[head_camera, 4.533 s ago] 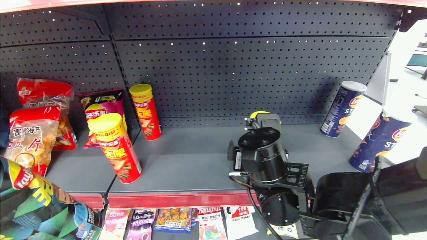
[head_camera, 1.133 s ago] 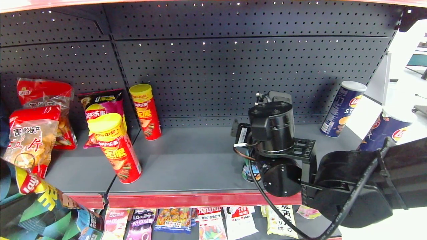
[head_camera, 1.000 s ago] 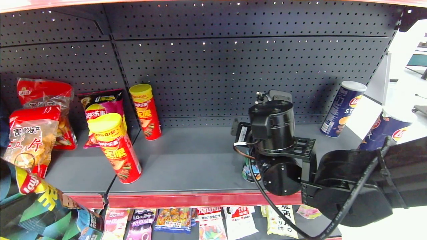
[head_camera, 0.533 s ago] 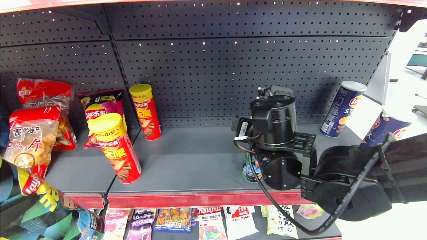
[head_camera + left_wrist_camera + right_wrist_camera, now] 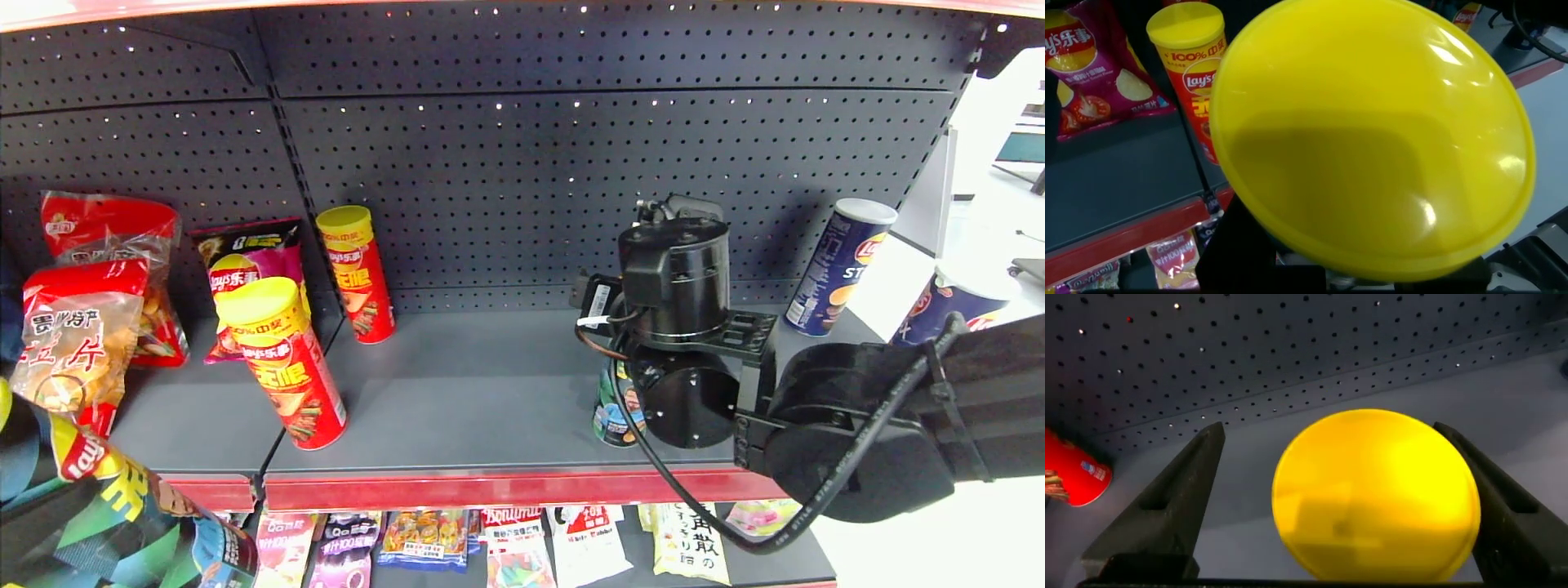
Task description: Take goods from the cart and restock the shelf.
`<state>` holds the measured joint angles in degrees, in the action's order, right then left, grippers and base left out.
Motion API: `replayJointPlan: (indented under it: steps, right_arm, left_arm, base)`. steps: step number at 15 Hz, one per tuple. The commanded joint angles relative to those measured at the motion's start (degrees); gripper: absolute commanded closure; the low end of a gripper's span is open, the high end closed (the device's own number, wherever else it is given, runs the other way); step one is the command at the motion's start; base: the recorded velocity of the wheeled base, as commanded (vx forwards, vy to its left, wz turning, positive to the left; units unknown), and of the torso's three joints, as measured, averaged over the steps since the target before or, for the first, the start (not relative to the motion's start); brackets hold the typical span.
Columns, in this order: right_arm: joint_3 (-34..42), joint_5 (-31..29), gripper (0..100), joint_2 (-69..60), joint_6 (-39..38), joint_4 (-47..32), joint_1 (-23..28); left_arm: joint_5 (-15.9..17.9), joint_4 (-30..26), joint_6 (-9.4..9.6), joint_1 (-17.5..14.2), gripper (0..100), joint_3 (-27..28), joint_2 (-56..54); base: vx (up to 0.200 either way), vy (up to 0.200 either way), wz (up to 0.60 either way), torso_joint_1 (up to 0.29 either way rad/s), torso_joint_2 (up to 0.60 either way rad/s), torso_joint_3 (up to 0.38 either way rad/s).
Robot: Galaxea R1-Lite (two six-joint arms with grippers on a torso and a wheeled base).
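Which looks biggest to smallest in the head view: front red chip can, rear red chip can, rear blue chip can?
1. front red chip can, though it's nearer the camera.
2. rear red chip can and rear blue chip can: look about alike.

Glossy plastic, matt metal
Between the right gripper's [image 5: 1327,433] matt black fingers [image 5: 1167,506] sits a smooth, glossy yellow plastic lid [image 5: 1376,490]. Beyond the fingers, the shelf board [image 5: 1535,400] and perforated back panel [image 5: 1290,335] look like matt grey painted metal. Well away from them, the dark canister [image 5: 139,523] has a shiny printed wrap and the snack bags [image 5: 82,327] are crinkly glossy film.
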<state>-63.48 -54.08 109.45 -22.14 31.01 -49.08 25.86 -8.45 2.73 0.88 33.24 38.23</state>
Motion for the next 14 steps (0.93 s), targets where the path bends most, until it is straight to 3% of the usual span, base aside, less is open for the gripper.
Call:
replayJointPlan:
  steps: [1, 14]
  right_arm:
    - [-0.24, -0.06, 0, 0.15, 0.08, 0.01, 0.04]
    - [-2.53, -0.24, 0, 0.15, 0.34, -0.16, 1.53]
  left_arm:
    - [-0.02, 0.01, -0.01, 0.00, 100, -0.02, 0.09]
    - [-0.02, 0.01, -0.01, 0.26, 100, -0.02, 0.00]
  base:
    - [0.000, 0.000, 0.00, 0.000, 0.00, 0.000]
    - [0.000, 0.000, 0.00, 0.000, 0.00, 0.000]
